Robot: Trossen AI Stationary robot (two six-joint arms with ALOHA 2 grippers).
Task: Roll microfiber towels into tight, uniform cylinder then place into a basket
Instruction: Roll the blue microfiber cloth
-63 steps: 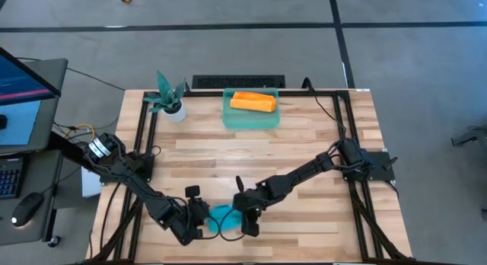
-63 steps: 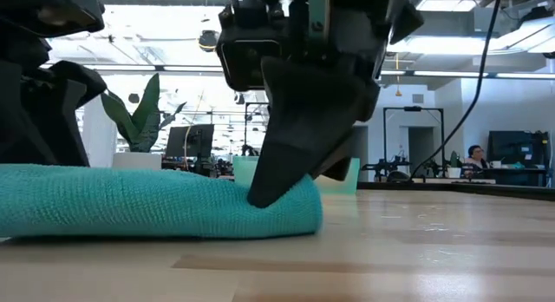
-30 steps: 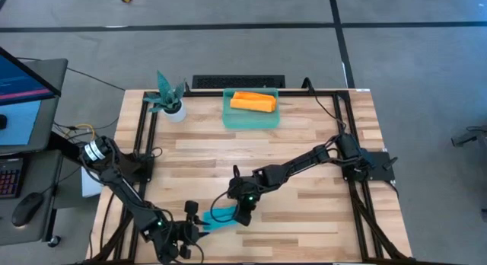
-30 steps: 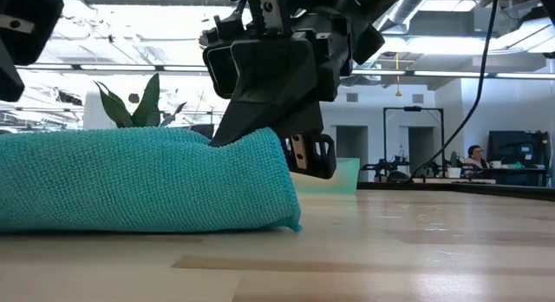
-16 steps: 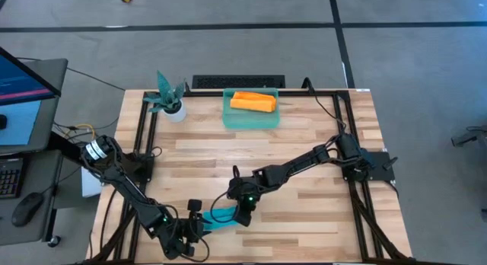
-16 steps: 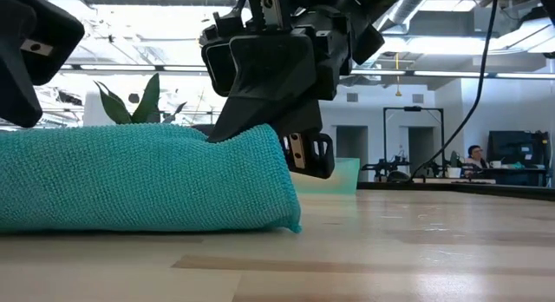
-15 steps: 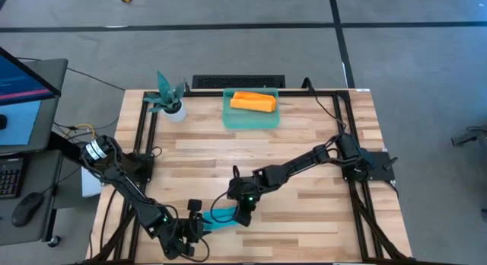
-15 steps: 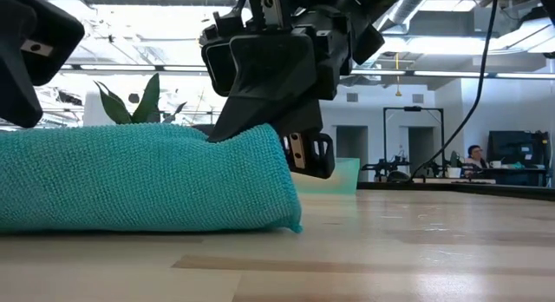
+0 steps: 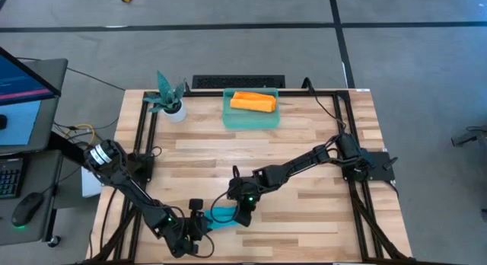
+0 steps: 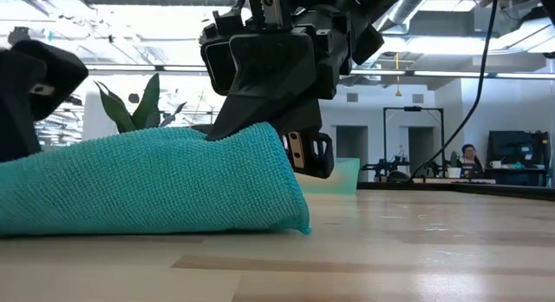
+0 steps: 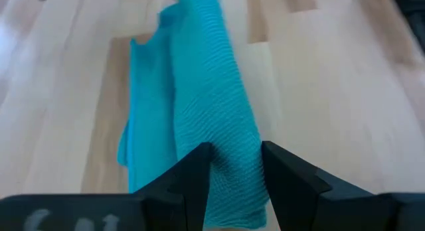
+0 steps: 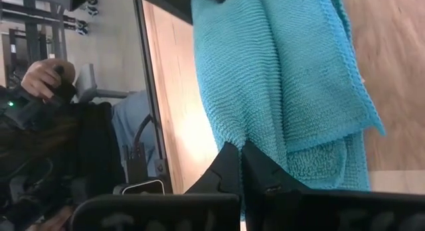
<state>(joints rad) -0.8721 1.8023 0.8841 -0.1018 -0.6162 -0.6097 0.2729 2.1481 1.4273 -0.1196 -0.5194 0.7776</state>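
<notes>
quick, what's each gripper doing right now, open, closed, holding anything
Left gripper: part open at one end of the teal towel.
Right gripper: shut, pinching the other end of the same towel.

High view: I look straight down on the whole pale wooden slatted table (image 9: 304, 135), floor around it. Low view: I sit at tabletop height, almost against the teal-blue knitted microfiber towel (image 10: 147, 185), facing level across the table into the room. Left wrist view: I look steeply down, close above the same towel (image 11: 199, 105), table beneath. Right wrist view: I meet that towel (image 12: 279, 72) nearer still, with a seated person (image 12: 46, 118) beyond the table edge. All four views share the towel.
</notes>
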